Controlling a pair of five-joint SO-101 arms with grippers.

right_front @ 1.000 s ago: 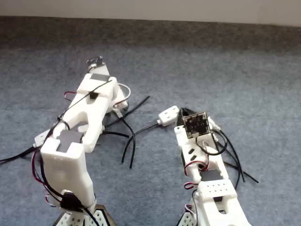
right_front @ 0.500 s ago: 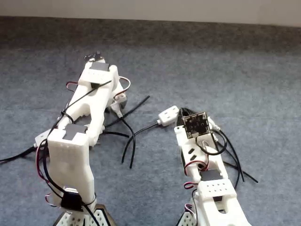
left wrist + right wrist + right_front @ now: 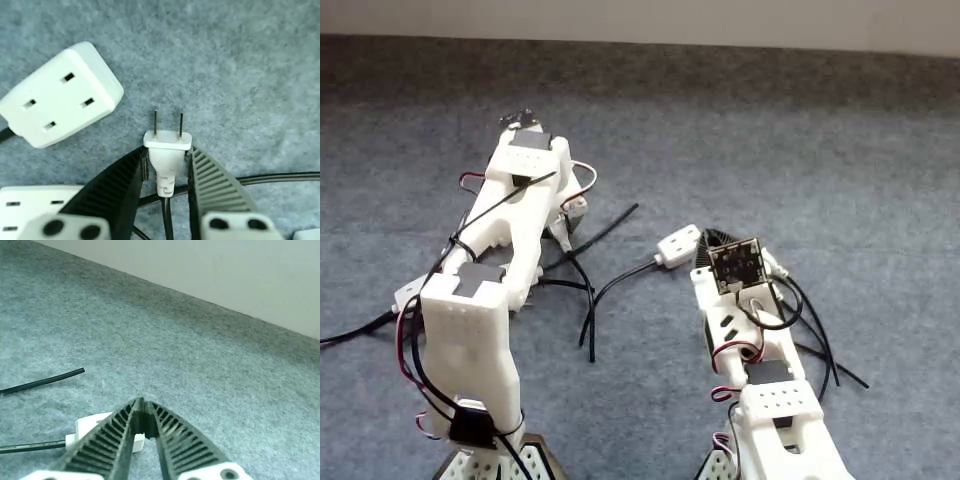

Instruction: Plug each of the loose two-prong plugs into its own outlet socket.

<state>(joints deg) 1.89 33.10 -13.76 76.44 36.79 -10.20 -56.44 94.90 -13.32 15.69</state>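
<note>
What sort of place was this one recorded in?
Probably an indoor robot test bench: a grey carpet-like tabletop, a plain pale wall behind it, and practice props: a white outlet socket and a two-prong plug.

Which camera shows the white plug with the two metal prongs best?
The left wrist view. There the white plug sits up close in the left gripper, both prongs plain to see. In the high view the left arm partly hides it; the right wrist view faces a socket block instead.
</note>
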